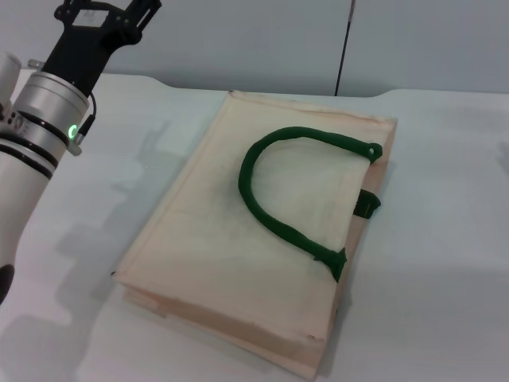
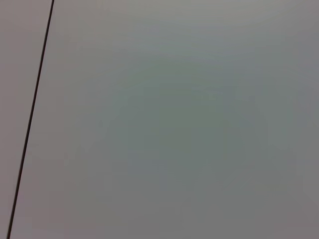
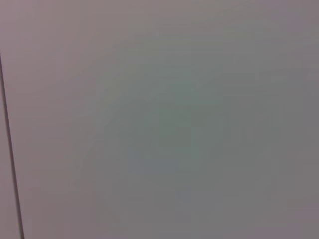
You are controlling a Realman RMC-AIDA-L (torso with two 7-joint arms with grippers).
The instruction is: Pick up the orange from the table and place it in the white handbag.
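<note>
The white handbag [image 1: 208, 239] lies flat on the table [image 1: 445, 270] in the middle of the head view, with one dark green looped handle [image 1: 274, 216] resting on its top face. The orange shows in none of the views. My left gripper [image 1: 127, 11] is raised high at the far left, behind and to the left of the bag, and its tips are cut off by the frame's top edge. My right arm and gripper are out of view. Both wrist views show only a plain grey wall.
A grey wall [image 1: 262, 40] stands behind the table's far edge, with a thin dark vertical line [image 1: 343, 48] on it. The same kind of line crosses the left wrist view [image 2: 31, 119] and the right wrist view [image 3: 10, 149].
</note>
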